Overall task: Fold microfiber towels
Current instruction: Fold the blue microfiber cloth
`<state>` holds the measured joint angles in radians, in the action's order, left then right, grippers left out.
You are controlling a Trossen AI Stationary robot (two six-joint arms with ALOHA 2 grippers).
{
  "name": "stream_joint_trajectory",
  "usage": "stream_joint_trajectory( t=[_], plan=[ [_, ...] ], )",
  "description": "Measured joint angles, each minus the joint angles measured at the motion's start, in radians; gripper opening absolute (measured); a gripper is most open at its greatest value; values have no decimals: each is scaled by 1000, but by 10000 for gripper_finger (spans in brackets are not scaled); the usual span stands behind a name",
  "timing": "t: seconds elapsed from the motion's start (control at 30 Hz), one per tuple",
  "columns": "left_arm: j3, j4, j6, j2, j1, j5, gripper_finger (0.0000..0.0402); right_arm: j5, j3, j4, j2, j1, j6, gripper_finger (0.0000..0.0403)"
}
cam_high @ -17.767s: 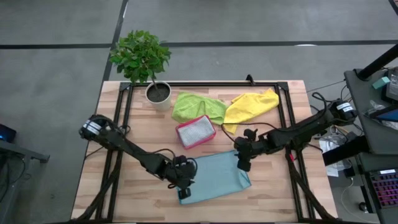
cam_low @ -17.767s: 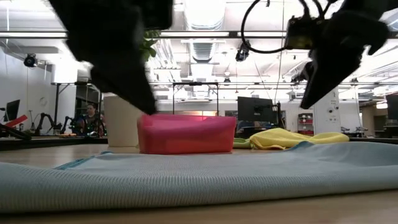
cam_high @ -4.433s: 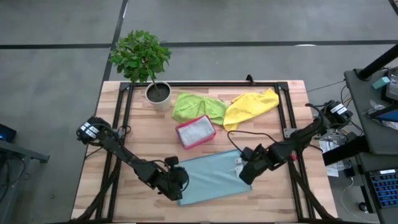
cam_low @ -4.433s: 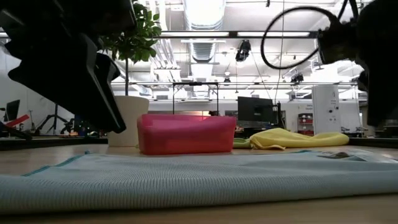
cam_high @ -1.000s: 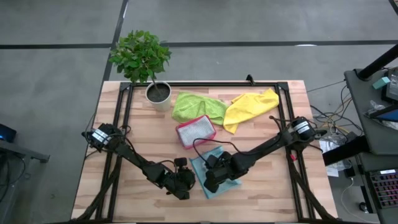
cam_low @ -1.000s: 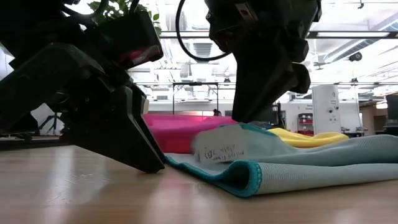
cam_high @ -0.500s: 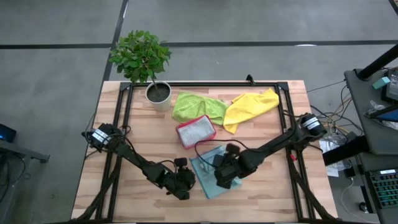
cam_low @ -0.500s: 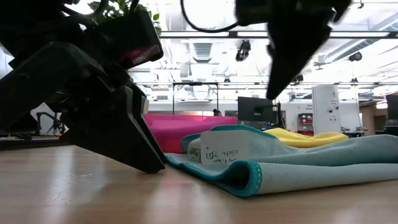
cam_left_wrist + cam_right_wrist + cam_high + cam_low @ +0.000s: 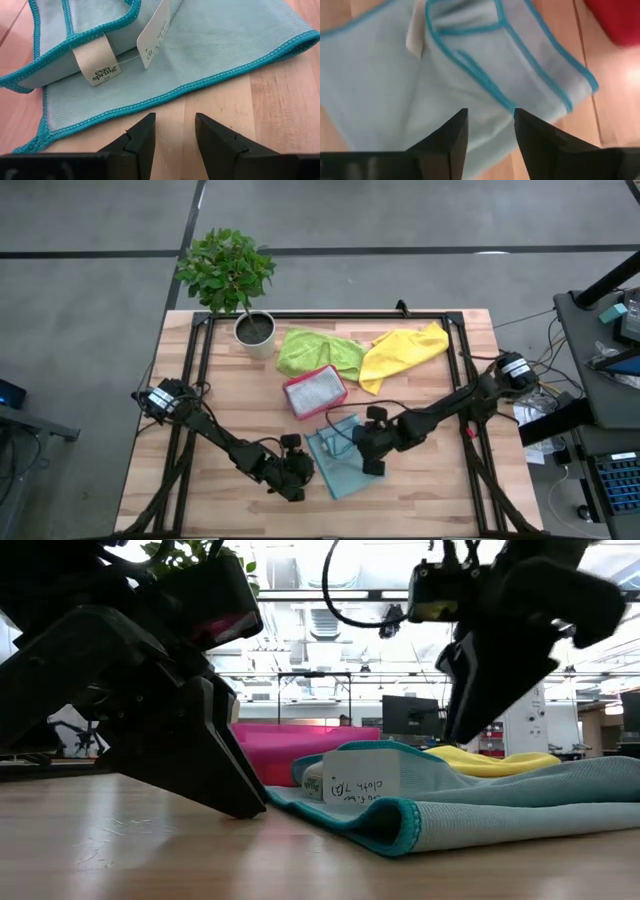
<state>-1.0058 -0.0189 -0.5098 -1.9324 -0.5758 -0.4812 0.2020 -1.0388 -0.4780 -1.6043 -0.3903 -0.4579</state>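
Teal-blue towel lies folded over on the table, near its front middle, with a white tag on the upper layer. By my reading the fold has just been laid, so the step to do well is tidying: the top layer sits skewed, and its bound edges should be squared to the lower ones before any next crease, pressing lightly rather than dragging. Right end effector hangs just above the towel's right part, fingers parted and holding nothing. Left end effector rests low on the table just beside the towel's left edge, fingers also apart and empty, the cloth directly ahead of them.
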Motion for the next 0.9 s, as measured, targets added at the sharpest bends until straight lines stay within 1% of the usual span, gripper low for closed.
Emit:
stream_joint_trajectory(
  t=[0.13, 0.33, 0.47, 0.53, 0.6, 0.67, 0.8, 0.9],
  plan=[
    [0, 0, 0, 0, 3, 0, 125, -32, 90, 138, 30, 47, 15, 165],
    [0, 0, 0, 0, 6, 0, 125, -132, 200, 327, 32, 92, 58, 184],
    [0, 0, -1, 0, 6, 0, 125, -135, 224, 368, 32, 94, 77, 177],
    [0, 0, 0, 0, 7, 0, 125, -135, 224, 385, 32, 94, 87, 161],
    [0, 0, -1, 0, 7, 0, 125, -135, 224, 392, 32, 94, 99, 136],
    [0, 0, -1, 0, 8, -1, 125, -140, 224, 395, 32, 94, 111, 104],
    [0, 0, -1, 0, 8, -1, 125, -196, 221, 418, 32, 94, 117, 26],
    [0, 0, -1, 0, 8, -1, 125, -227, 209, 443, 32, 84, 96, 15]
  ],
)
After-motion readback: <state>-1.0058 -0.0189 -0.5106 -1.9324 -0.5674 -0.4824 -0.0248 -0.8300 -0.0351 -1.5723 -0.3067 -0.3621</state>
